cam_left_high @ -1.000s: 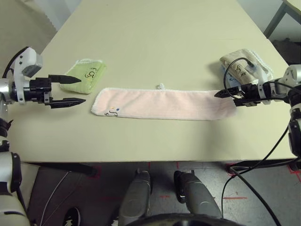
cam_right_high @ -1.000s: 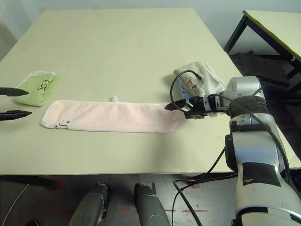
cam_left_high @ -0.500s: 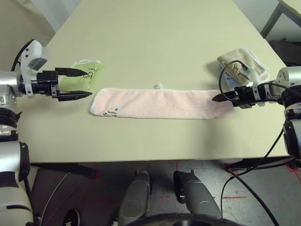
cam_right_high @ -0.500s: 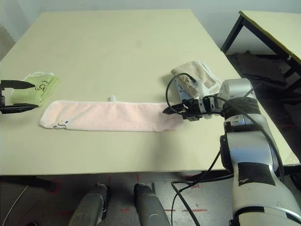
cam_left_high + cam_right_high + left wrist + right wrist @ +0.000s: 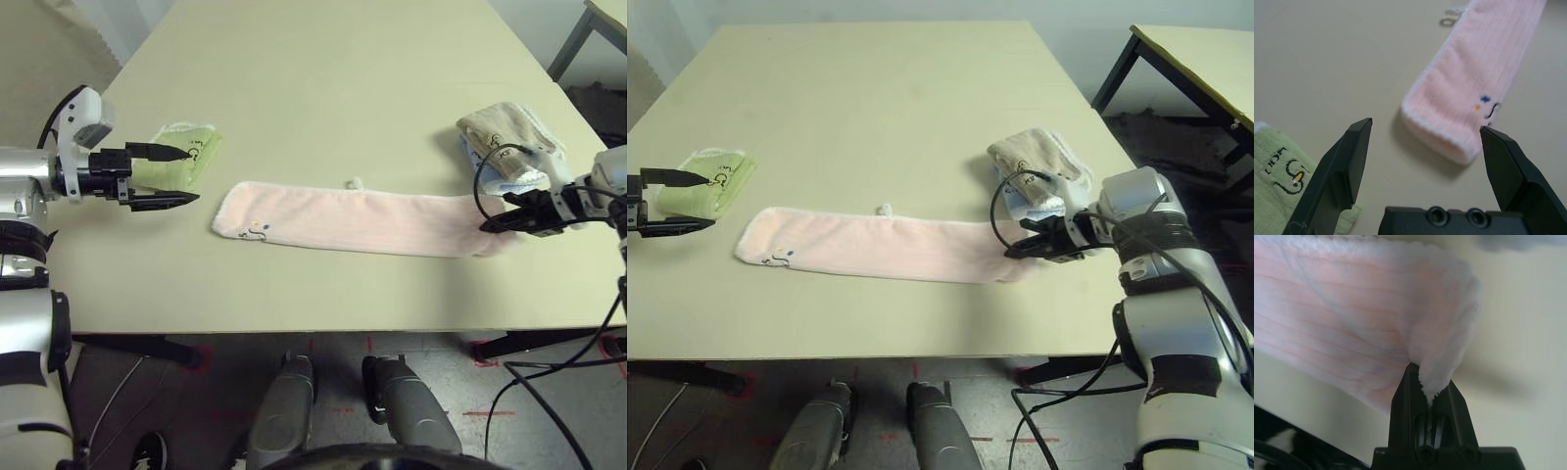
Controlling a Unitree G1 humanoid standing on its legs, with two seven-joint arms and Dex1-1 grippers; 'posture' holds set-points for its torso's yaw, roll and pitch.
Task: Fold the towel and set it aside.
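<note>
Pink towel (image 5: 362,217) lying as a long strip across the near part of the table (image 5: 323,88). Right gripper (image 5: 493,224) clamped on its right end. Left gripper (image 5: 176,176), fingers apart, beside the left end. Beyond: green folded towel (image 5: 181,157), beige folded towel (image 5: 509,132).

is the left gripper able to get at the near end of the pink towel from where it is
Probably yes: the left gripper stands open, aimed at the towel, bare table between. The green towel lies beside it, not across.

fluffy ribbed cloth towel (image 5: 358,217) (table (image 5: 323,88) seemingly matt).
</note>
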